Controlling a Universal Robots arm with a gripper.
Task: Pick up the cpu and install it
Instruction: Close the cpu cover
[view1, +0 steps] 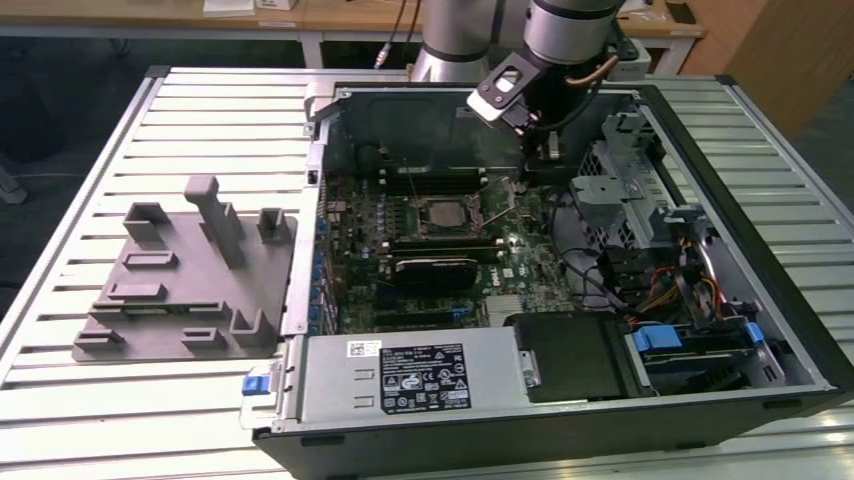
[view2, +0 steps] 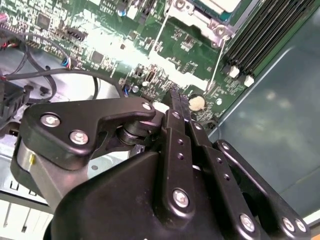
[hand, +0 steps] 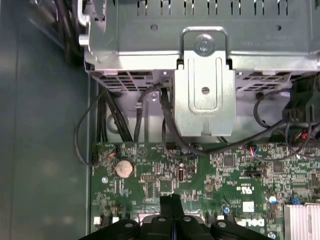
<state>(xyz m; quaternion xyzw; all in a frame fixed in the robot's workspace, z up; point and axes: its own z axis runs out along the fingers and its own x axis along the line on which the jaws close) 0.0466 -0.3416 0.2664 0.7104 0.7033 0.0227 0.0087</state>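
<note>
The cpu (view1: 446, 212) shows as a small square inside the metal socket frame in the middle of the motherboard (view1: 527, 260); its pale silver corner (view2: 218, 4) also shows in the second wrist view. The socket's thin wire levers (view2: 216, 75) stand up off the board. My gripper (view1: 539, 168) hangs inside the open computer case, toward the exterior view's right of the socket and apart from it. In both wrist views the black fingers (view2: 176, 100) press together with nothing between them, just above the green board near a coin cell (hand: 124, 168). My gripper (hand: 172, 199) is shut.
A grey fixture plate (view1: 187, 280) with upright posts lies on the slatted table at the exterior view's left. Close around the gripper are the drive cage (view1: 627, 190), a metal bracket (hand: 205, 95), black cables (hand: 150, 125), memory sticks (view2: 260, 35) and the case wall (view2: 280, 125).
</note>
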